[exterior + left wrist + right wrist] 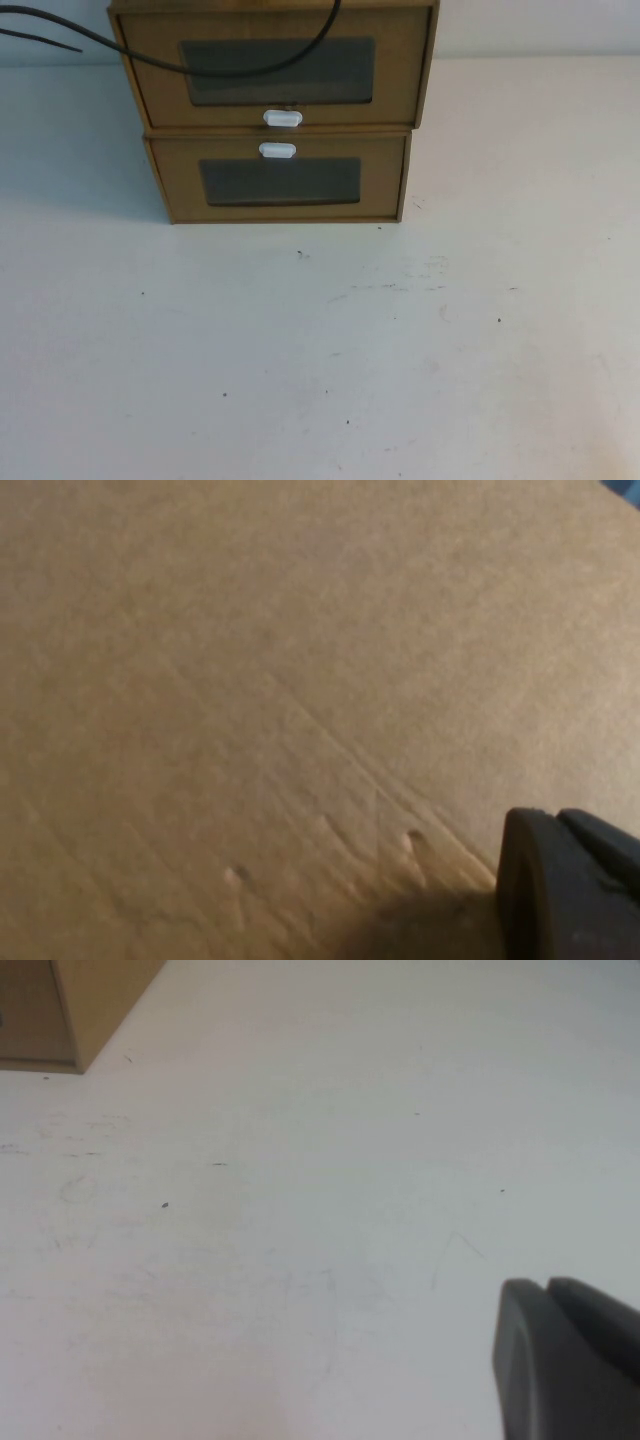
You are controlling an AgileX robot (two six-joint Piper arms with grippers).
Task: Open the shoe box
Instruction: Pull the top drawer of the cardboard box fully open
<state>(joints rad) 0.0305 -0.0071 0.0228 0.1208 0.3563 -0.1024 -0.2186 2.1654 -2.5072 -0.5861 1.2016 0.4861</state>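
Observation:
Two brown cardboard shoe boxes are stacked at the back of the table. The upper box (400, 70) and the lower box (385, 185) each have a dark window and a white latch (282, 117) (277, 150); both fronts are closed. Neither arm shows in the high view. My left gripper (555, 818) is shut, with nothing in it, close over a creased cardboard surface (250, 680) that fills its wrist view; which box it is I cannot tell. My right gripper (547, 1285) is shut and empty over the bare table, well away from the box corner (85, 1010).
A black cable (250, 66) hangs across the upper box's window. The white table (320, 350) stretches in front of the boxes, with small dark specks and scuffs. The table top (300, 1210) in the right wrist view is bare.

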